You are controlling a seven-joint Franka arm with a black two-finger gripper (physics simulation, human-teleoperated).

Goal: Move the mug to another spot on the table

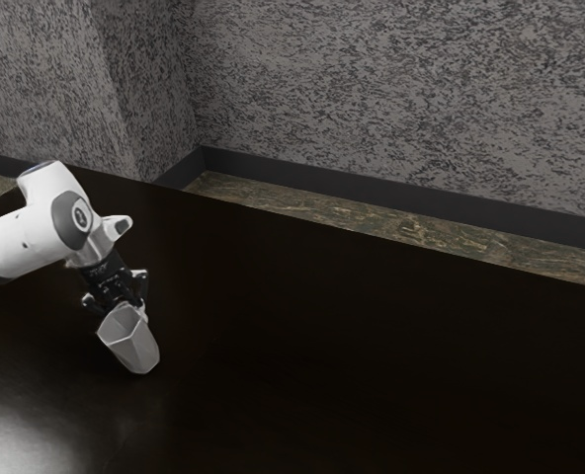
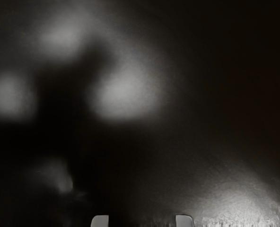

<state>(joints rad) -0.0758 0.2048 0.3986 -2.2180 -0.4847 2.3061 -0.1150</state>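
One grey faceted mug (image 1: 130, 341) sits tilted at the exterior view's lower left, held between the well-parted fingers of the black gripper (image 1: 117, 304). Whether its base touches the dark table (image 1: 372, 355) cannot be told. Blurred pale reflections mark the glossy tabletop in the wrist view.

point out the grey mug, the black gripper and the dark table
Grey faceted mug (image 1: 131, 341), exterior view, on its tilted side wall.
Black gripper (image 1: 118, 301), exterior view, at its tip, just above the mug's rim.
Dark glossy table (image 1: 372, 346), exterior view, on a bare stretch of its top.
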